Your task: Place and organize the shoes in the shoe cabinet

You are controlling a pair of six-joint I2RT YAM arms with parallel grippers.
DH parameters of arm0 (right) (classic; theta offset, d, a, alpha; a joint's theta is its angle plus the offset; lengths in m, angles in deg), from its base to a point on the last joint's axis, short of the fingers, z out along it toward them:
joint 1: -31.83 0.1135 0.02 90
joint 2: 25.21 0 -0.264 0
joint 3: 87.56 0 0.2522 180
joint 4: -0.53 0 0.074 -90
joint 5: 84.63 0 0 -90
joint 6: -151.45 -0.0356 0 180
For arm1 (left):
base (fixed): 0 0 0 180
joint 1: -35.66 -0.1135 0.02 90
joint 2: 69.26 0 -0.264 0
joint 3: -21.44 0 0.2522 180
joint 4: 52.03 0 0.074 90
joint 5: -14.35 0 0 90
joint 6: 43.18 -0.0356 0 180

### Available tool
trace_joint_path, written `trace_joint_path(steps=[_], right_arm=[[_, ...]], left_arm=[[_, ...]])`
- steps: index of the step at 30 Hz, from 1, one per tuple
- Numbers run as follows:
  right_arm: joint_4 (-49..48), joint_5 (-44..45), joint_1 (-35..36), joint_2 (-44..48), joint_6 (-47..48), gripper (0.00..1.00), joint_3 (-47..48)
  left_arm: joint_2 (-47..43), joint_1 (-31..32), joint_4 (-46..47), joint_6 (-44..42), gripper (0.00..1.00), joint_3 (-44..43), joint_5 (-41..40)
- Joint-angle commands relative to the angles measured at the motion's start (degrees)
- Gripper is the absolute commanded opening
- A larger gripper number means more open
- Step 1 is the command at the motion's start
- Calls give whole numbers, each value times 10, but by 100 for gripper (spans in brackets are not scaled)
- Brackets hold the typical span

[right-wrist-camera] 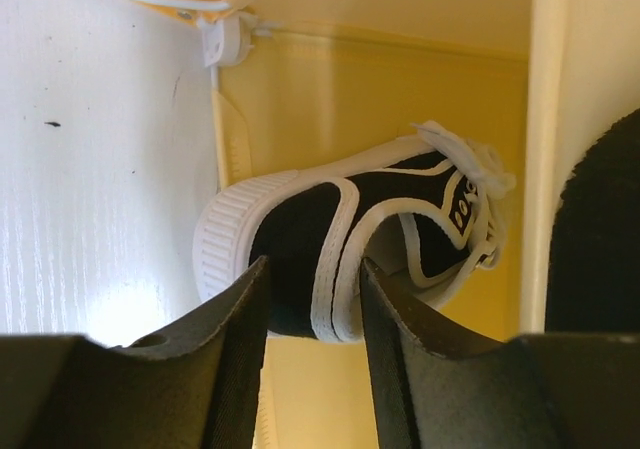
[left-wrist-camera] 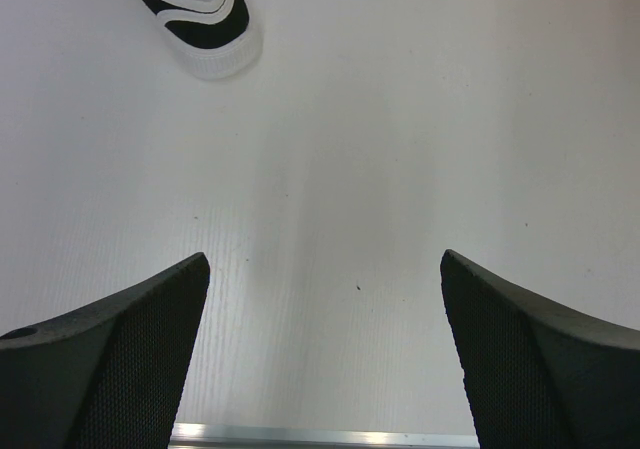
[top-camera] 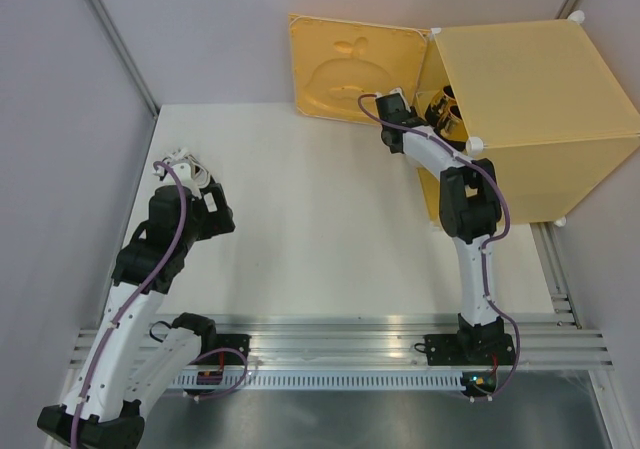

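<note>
- Releases a small white lace-up shoe with black lining [right-wrist-camera: 300,224] from the right end effector [right-wrist-camera: 313,269], fingers opening but still astride the shoe's white rim. Appears to have one pad on the black lining and the other outside.
- Leaves that shoe at the mouth of the large yellow-orange plastic cube cabinet [top-camera: 530,109], just past the threshold, white rubber end toward the white desk [top-camera: 320,219], laced end deeper in.
- Sets the shoe's long axis crosswise to the fingers, slanting from the opening toward the back wall. Looks tilted rather than flat on its sole, so probably needs levelling after release.
- Shows a shiny gold shape [top-camera: 447,109] just beside the right end effector in the top view, probably a shoe already inside. Cannot tell whether touching.
- Leaves the hinged square door [top-camera: 355,69] swung wide to the left of the opening.
- Hangs the left end effector [left-wrist-camera: 325,259] above bare desk, fingers spread wide, nothing between them.
- Finds a second white shoe with black lining [left-wrist-camera: 205,19] ahead and to the left of the left end effector, only one end in view, long axis slanting away up-left. Lies much nearer the left arm, so likely that arm's pick.
</note>
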Motion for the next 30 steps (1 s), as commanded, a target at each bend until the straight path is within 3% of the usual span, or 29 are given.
trace_joint_path(steps=[1,15,30], right_arm=[[-2,-8,11,52,-4,47,-5],[-11,-166,38,90,-48,52,-59],[-26,-147,4,12,-89,52,-71]], left_arm=[[1,1,16,-13,99,-14,12],[-9,1,15,-9,99,-11,19],[-9,1,12,-10,99,-11,20]])
